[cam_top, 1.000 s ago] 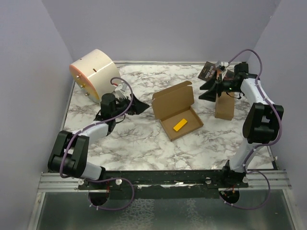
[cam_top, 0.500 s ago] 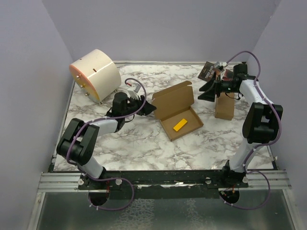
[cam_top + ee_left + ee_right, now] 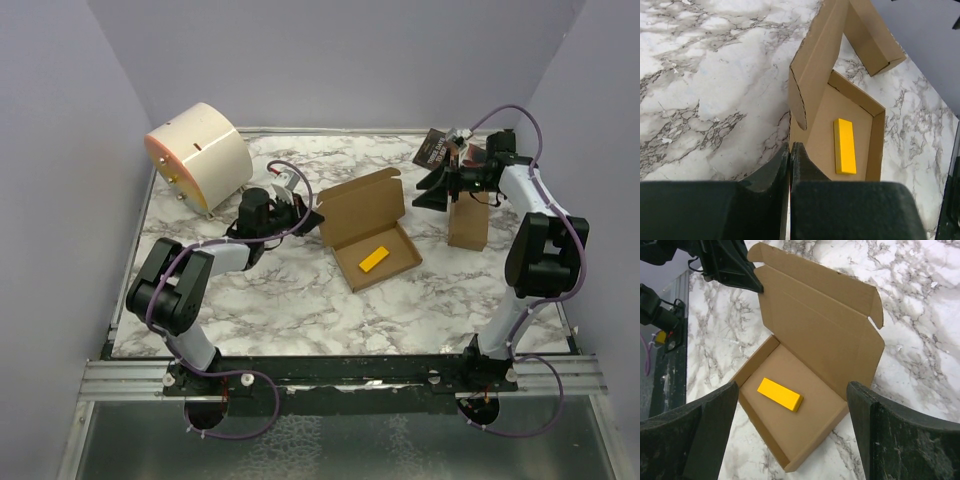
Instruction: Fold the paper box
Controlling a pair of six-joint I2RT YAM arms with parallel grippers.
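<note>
Paper box (image 3: 370,235) sits open on the marble, right of the cream drum (image 3: 200,155), with its lid upright. Left gripper (image 3: 790,150), between drum and box, looks clamped on the box's thin left edge. Keep the pinch near the crease and swing the lid slowly. Right gripper (image 3: 432,190), far right of the drum, is spread and empty. Matte brown cardboard, scored; glossy yellow block (image 3: 844,146) lies inside.
</note>
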